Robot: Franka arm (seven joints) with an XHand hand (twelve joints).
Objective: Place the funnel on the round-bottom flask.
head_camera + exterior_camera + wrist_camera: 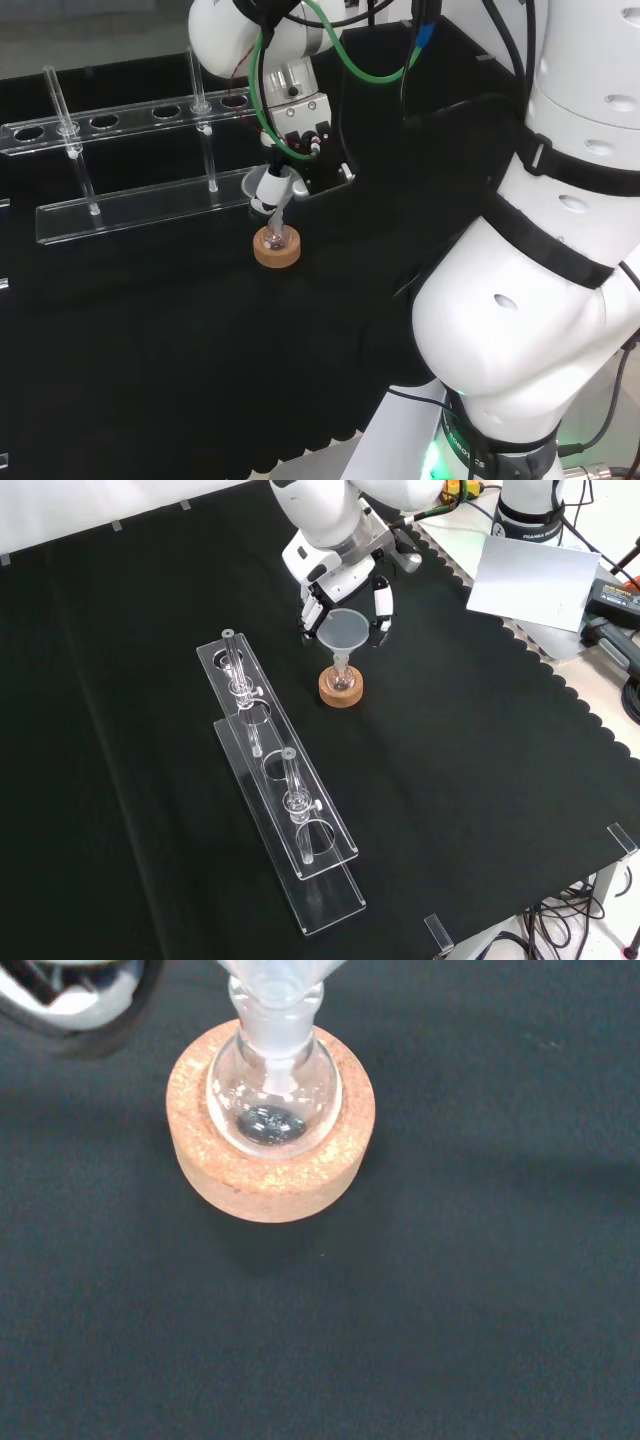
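Funnel seated in the flask on black cloth

A clear acrylic rack (285, 810) lies left of centre in the front view on the matte black cloth (480, 780). The translucent conical funnel (344, 632) stands with its stem in the round glass flask (272, 1090), which rests on a cork ring (270, 1175); the hand (345, 592) sits just behind, fingers curled round the funnel's rim.

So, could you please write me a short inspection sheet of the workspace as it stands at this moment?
Surface: black cloth, bare in the front view's right part.
Job's things: funnel with its stem in the round-bottom flask, which sits on a cork ring.
Clutter: clear tube rack with glass tubes.
Hand: hand behind the funnel, fingers on either side of its rim; contact unclear.
Cables: green cable along the arm.
Surroundings: grey sheet beyond the cloth's edge.
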